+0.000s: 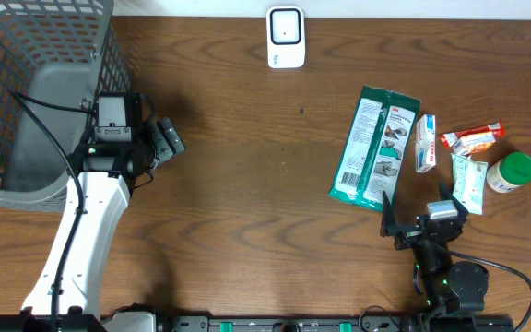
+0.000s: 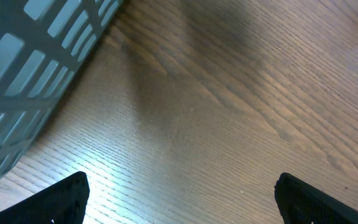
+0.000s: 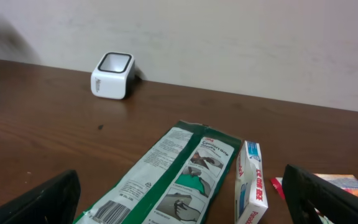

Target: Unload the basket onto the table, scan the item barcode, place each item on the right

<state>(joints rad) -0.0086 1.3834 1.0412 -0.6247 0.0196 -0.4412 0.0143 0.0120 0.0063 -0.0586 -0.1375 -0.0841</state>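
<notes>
Inspecting the right pincer [image 1: 419,212], we find its two fingers spread wide with nothing between them, well above the wooden table [image 1: 247,184]. Just ahead of it lies a green-and-white flat pack [image 1: 376,148], printed side up. The pack's near end lies lower than the fingers, and a barcode [image 3: 107,211] shows on that end. Beside the pack, ahead and to the pincer's right, we note a small white carton [image 1: 424,143], a red snack wrapper [image 1: 473,138], a pale sachet [image 1: 468,183] and a green-capped bottle [image 1: 510,172]. The white barcode scanner [image 1: 285,37] stands well ahead and to the left, at the table's far edge.

The left pincer [image 1: 159,149] is also spread and empty — bare wood lies under it, and a grey mesh basket [image 1: 26,92] sits close on its left.
</notes>
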